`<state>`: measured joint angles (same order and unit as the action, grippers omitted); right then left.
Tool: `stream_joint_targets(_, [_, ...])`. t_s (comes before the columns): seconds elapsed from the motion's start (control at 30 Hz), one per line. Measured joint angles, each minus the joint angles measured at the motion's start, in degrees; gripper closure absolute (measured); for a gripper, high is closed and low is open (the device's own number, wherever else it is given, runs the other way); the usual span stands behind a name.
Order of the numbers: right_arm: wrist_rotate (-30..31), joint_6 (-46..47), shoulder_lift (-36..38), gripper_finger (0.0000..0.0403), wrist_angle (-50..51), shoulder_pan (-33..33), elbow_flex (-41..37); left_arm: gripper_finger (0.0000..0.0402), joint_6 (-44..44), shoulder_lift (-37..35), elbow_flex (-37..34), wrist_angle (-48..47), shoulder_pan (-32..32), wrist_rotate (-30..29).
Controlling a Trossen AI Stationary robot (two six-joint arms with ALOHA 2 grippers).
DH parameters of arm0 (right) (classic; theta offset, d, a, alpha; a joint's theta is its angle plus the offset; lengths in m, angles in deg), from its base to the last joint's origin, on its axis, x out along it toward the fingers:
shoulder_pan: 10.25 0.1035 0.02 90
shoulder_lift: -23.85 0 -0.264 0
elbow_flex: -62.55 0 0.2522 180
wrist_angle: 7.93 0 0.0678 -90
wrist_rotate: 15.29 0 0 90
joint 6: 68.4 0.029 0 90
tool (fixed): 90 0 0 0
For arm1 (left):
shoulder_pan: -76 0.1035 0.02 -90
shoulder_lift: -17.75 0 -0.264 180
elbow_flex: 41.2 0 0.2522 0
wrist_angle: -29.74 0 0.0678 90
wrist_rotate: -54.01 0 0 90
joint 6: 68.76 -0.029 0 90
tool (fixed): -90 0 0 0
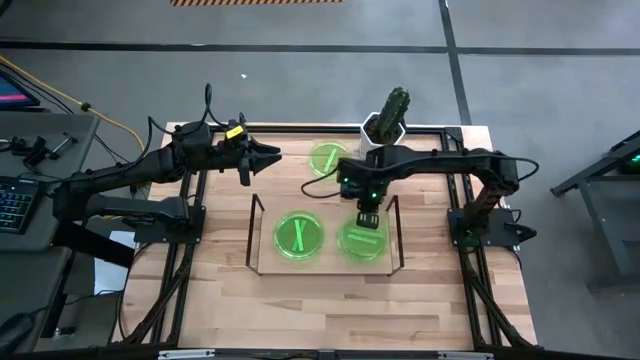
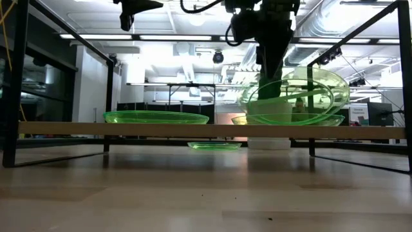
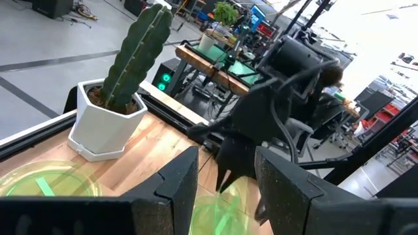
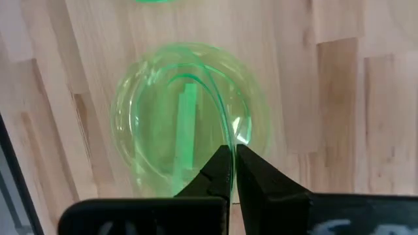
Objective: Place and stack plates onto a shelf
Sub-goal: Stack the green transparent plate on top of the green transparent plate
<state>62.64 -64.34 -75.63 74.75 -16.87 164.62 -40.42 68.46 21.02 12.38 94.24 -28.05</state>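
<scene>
The wire shelf (image 1: 322,264) stands mid-table, and its wooden board (image 2: 64,129) carries one green plate on its left half (image 1: 298,236) (image 2: 154,117). On the right half lies another plate (image 2: 293,120), with a tilted plate (image 2: 302,90) (image 1: 362,240) above it, held by my shut right gripper (image 1: 367,214) (image 4: 234,156). A third loose plate (image 1: 328,158) (image 2: 214,146) lies flat on the table beyond the shelf. My left gripper (image 1: 268,154) (image 3: 225,179) hangs open above the table, left of that plate, touching nothing. My right gripper pinches the tilted plate's far rim (image 4: 230,134) between its two fingers, coming from above and pointing down. The plate (image 4: 186,117) slants below the fingers, its far side raised; its low side is down at the plate lying on the shelf, whether touching I cannot tell.
A white potted cactus (image 1: 388,122) (image 3: 111,104) stands at the table's far edge, right of the loose plate. The large black frame (image 1: 465,180) runs around the table. Bare wood lies on the near side of the shelf (image 1: 320,310).
</scene>
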Motion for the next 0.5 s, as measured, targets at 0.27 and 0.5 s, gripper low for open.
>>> stream_joint_targets(0.27, [0.1,1.8,-0.7,0.0403,-1.8,0.5,0.0,0.0261,0.0,0.0,0.0,0.0,0.0,0.0])
stream_joint_targets(0.5, [0.0,3.4,-0.7,0.0403,-3.2,0.8,0.0,0.0261,0.0,0.0,0.0,0.0,0.0,0.0])
